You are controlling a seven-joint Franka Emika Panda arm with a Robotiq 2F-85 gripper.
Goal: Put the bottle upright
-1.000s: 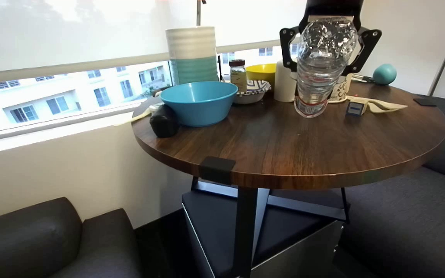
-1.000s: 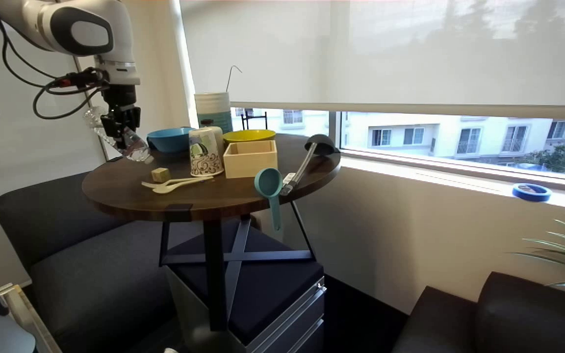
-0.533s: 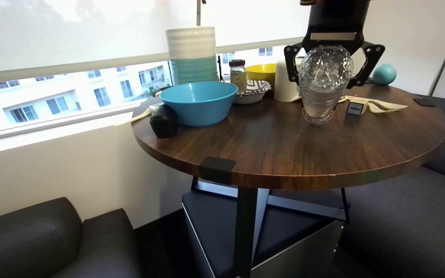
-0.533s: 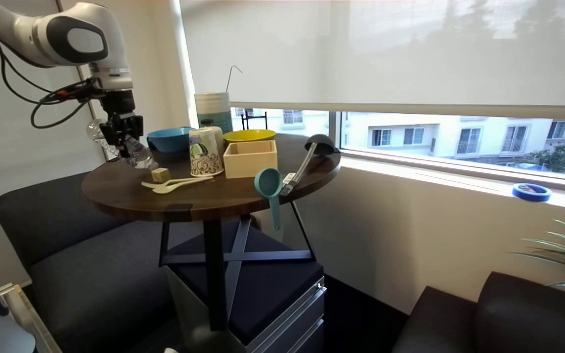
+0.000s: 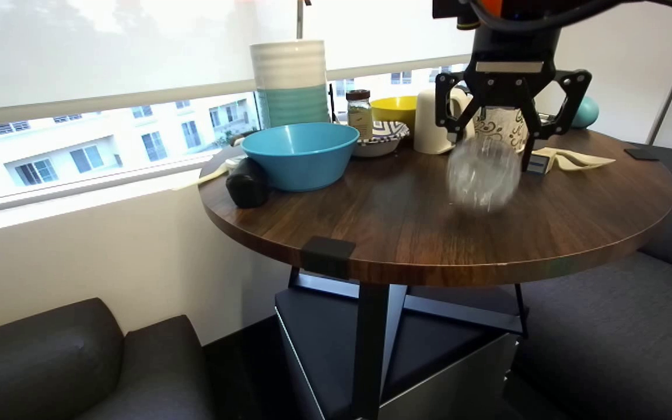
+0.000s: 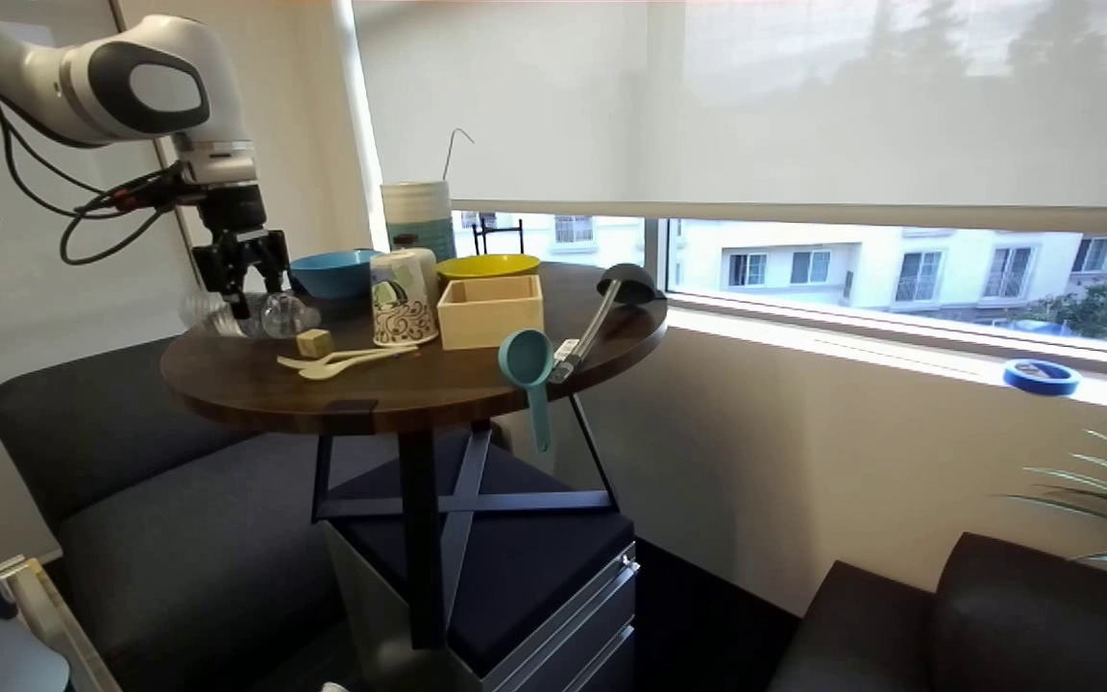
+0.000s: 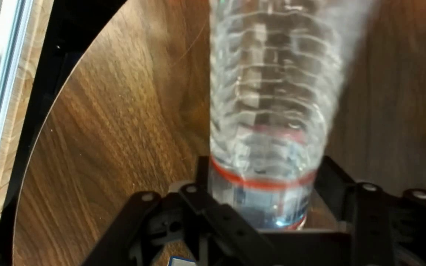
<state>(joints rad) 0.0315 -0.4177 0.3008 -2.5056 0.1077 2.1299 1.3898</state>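
Observation:
The clear ribbed bottle point(image 5: 483, 178) lies nearly level, low over the table point(image 5: 406, 233) or on it; I cannot tell which. Its far end is blurred by motion. It also shows in an exterior view point(image 6: 284, 317), where it reaches left past the fingers. My gripper point(image 5: 492, 147) is just above the table, and its fingers straddle the bottle. In the wrist view the bottle point(image 7: 268, 92) lies between the fingers point(image 7: 263, 166), with its red-edged label close to them. A gap shows between the label and the right finger, so the gripper looks open. The cap is hidden.
A small wooden block point(image 6: 315, 343) and pale utensils point(image 6: 347, 361) lie beside the bottle. A patterned cup stack point(image 6: 405, 303) and a wooden box point(image 6: 491, 317) stand beyond. A blue bowl point(image 5: 301, 157) and a white mug point(image 5: 429, 122) stand on the table. The table edge curves around.
My gripper has come down to the table with the bottle. The bottle's raised end has dropped quickly, from steeply tilted to nearly level. The fingers look farther apart now.

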